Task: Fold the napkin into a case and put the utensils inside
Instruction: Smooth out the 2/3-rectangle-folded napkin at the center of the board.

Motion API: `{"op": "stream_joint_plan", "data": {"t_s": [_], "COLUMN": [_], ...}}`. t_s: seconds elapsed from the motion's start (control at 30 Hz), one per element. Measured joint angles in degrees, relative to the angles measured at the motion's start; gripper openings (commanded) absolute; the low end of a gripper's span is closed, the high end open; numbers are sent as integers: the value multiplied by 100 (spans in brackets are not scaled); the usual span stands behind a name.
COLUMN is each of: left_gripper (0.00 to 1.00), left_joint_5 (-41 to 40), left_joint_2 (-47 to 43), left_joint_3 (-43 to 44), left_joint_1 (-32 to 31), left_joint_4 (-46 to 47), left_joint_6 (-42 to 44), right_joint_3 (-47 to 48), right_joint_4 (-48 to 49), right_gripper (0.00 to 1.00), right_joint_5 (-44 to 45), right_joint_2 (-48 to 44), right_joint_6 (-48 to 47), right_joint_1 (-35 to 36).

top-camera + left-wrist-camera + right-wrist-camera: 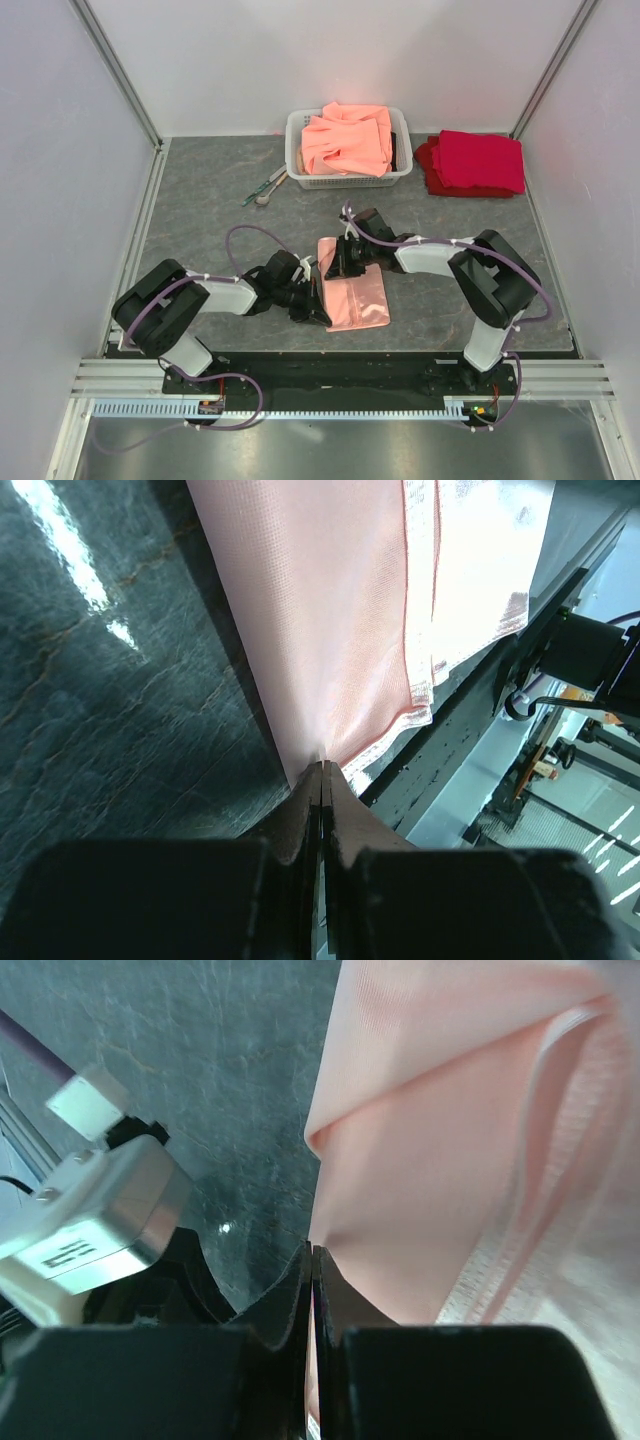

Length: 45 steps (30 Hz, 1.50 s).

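The pale-pink napkin (358, 300) lies folded into a narrow upright rectangle on the dark table, between the two arms. My left gripper (318, 308) sits low at its left edge. In the left wrist view the jaws are pressed together (322, 768) with the napkin's (330, 630) hemmed corner pinched at their tips. My right gripper (335, 265) is at the napkin's upper left. In the right wrist view it (312, 1252) is shut on a raised fold of the napkin (420, 1190). The utensils (265, 187) lie together on the table, left of the basket.
A white basket (296, 140) heaped with orange-salmon cloths stands at the back centre. A stack of deep red cloths (475, 163) lies to its right. The left arm's wrist housing (90, 1220) is close beside my right gripper. The table's front edge runs just below the napkin.
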Motion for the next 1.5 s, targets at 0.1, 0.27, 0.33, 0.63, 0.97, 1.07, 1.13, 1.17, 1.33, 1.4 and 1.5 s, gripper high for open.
{"op": "stream_joint_plan", "data": {"t_s": [0.1,0.27,0.33,0.63,0.97,1.07,1.13,1.17,1.33,1.4,1.5], "left_gripper": [4,4,4,4,7,7,6,6,5,5,5], "left_joint_5": [-31,-66,-66,-70,-391,-507,-592,-627,-669,-675,-675], "left_joint_2": [-33,-79,-79,-107,-809,-1145,-1215,-1189,-518,-131,391], "left_joint_3": [2,11,9,-83,151,437,704,855,1604,1880,2238], "left_joint_1": [-2,-7,-7,-4,127,426,684,835,1414,1493,1502], "left_joint_4": [-50,-157,-157,-4,-1119,-1419,-1541,-1585,-1659,-1657,-1665], "left_joint_6": [2,4,2,-17,-7,0,17,28,83,101,133], "right_joint_3": [-26,-72,-66,472,352,101,-66,-133,-455,-564,-649], "right_joint_4": [122,380,494,435,122,35,28,42,94,125,219], "right_gripper": [3,2,2,2,4,6,6,6,5,4,4], "right_joint_5": [-83,-212,-315,-487,-304,-203,-149,-109,-15,-4,-2], "right_joint_2": [225,479,555,964,573,118,-140,-223,-313,-313,-313], "right_joint_6": [79,160,188,122,35,13,13,15,83,140,243], "right_joint_1": [129,153,142,72,2,7,35,57,385,531,726]}}
